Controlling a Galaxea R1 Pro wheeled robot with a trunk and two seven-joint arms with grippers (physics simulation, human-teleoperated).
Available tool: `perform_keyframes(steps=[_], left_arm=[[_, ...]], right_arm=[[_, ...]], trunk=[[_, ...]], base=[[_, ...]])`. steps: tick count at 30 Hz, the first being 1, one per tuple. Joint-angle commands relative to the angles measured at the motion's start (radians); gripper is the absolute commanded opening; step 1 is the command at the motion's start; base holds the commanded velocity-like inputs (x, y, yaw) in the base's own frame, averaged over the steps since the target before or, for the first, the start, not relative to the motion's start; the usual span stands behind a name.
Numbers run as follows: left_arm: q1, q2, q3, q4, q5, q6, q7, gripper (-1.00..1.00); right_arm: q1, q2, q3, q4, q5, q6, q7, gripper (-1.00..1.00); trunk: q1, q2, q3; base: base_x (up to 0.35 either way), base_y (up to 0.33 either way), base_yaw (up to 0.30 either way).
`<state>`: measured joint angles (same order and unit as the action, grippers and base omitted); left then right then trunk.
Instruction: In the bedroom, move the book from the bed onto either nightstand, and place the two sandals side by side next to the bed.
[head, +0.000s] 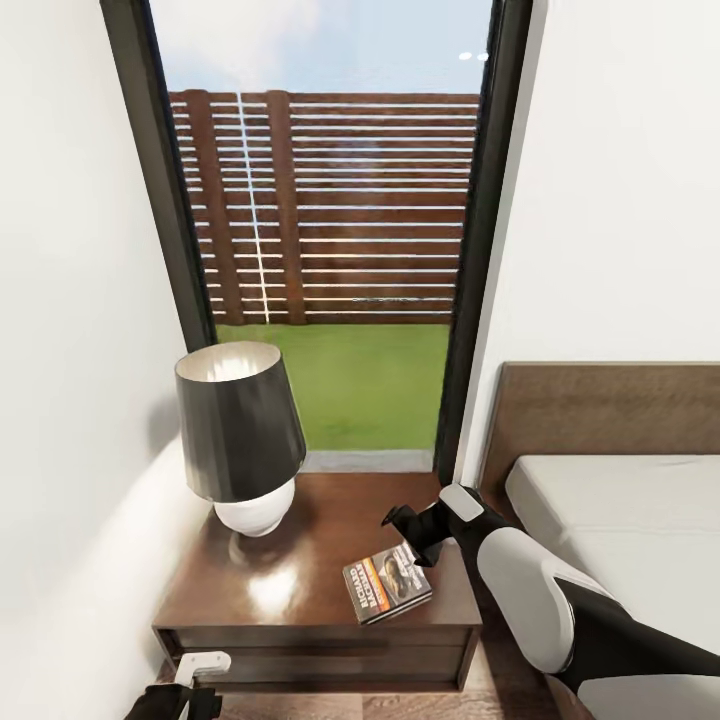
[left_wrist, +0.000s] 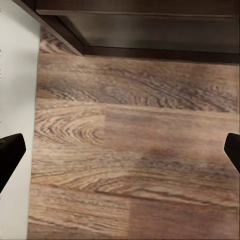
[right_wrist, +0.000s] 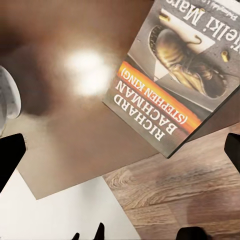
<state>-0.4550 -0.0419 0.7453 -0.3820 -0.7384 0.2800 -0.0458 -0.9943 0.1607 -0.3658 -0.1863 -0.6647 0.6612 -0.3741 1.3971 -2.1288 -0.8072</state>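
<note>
Head view: R gripper (head: 412, 535) hovers just above the book (head: 388, 588), fingers spread, nothing between them. R arm (head: 530, 600), white and black, reaches in from lower right, between the bed and the nightstand.

Book lies flat on the nightstand (head: 300, 580) top, near its front R corner, cover up, turned at an angle. Orange band + white lettering visible. Looks released: no finger touching it as far as I can tell.

R wrist view: book (right_wrist: 172, 85) cover reads "RICHARD BACHMAN (STEPHEN KING)", one corner pokes past the glossy brown nightstand top (right_wrist: 75, 125), over the wood-plank floor (right_wrist: 190, 200). Black fingertips (right_wrist: 10, 155) sit at both frame edges, wide apart, empty. Bright light glare on the top.

Lamp (head: 240, 440) w/ dark shade and white round base stands on the nightstand's L-rear part, well apart from the book.

Bed (head: 620, 520): pale mattress, brown headboard, at R of the nightstand. Tall dark-framed window (head: 330, 230) behind, slatted fence and grass outside. White walls both sides.

L gripper (head: 185, 690) low at the bottom edge, in front of the nightstand's L corner. L wrist view: its black fingertips (left_wrist: 10, 152) at both edges, wide open, holding nothing, pointing at plank floor (left_wrist: 135, 150) by the nightstand base (left_wrist: 150, 30) and white wall.
</note>
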Motion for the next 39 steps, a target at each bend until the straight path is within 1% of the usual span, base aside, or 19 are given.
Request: perform_keyframes(steps=[1,39], left_arm=[[-0.001,-0.001,0.006,-0.003,-0.007,0.004,-0.005,1.00],[-0.001,0.000,0.006,0.004,-0.009,0.004,0.001,1.00]], right_arm=[[0.000,0.000,0.001,-0.002,-0.010,0.002,-0.009,1.00],[0.002,0.000,0.003,-0.001,-0.010,-0.006,-0.005,1.00]], trunk=[[-0.004,0.007,0.002],[-0.150,0.273,0.121]], base=[[0.000,0.000,0.000],[0.000,0.000,0.000]])
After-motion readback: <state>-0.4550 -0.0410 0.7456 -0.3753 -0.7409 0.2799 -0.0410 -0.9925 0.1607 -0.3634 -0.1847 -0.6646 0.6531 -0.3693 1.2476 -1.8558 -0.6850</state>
